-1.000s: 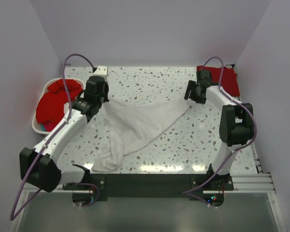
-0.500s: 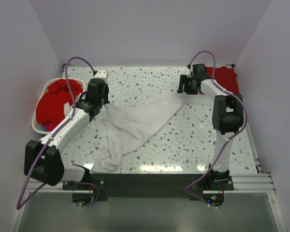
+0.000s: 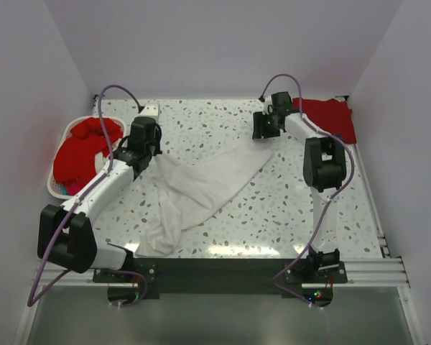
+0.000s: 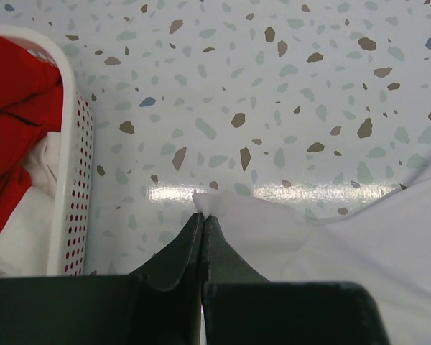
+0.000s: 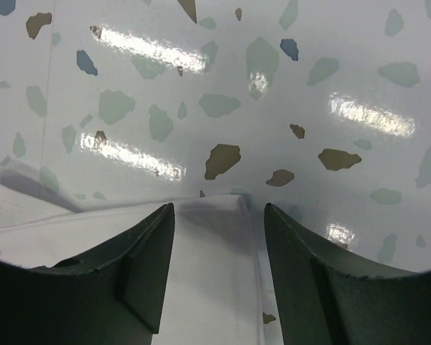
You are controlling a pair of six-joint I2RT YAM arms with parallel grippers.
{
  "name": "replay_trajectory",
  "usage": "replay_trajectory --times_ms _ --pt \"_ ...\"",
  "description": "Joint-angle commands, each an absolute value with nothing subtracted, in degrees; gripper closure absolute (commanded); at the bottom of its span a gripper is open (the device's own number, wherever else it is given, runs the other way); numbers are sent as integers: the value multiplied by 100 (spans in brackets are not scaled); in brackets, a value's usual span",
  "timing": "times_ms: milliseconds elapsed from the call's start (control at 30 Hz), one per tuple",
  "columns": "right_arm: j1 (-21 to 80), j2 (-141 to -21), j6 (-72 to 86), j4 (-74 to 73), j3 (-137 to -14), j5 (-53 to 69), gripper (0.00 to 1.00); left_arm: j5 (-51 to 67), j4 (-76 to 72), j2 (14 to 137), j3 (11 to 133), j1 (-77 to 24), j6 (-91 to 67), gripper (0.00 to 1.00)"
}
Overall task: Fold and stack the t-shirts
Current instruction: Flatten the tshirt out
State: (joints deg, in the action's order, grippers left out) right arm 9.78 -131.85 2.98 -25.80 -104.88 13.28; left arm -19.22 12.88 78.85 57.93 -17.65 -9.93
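The table [image 4: 273, 72] under me was a hard, smooth, terrazzo-look top, pale with grey and brown flecks, glossy enough to throw back strips of lamp light. The white t-shirt [image 4: 373, 244] was soft matt cloth, creased, with a stitched hem showing at my right pincer [image 5: 217, 215]. That one and my left pincer [image 4: 202, 224] had dark, dull, smooth fingers [image 5: 309, 287], like moulded plastic. The basket [image 4: 75, 165] was white plastic, faintly shiny, punched with small holes. The red shirts [image 4: 14, 108] in it were matt cloth.
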Motion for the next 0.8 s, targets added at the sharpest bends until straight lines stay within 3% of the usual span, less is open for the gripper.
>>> replay_trajectory --times_ms 0,500,767 --pt "1019 -13280 -148 -2953 -10740 1424 44 -1978 1020 7901 5783 -1705 -1046 100" --pt "1213 -13561 -448 -3296 -10819 1099 52 -2065 1098 7945 5783 -1696 -1046 100" --pt "1389 -13755 -615 -3507 -11039 668 63 -2162 1107 7989 5792 -1696 -1037 100"
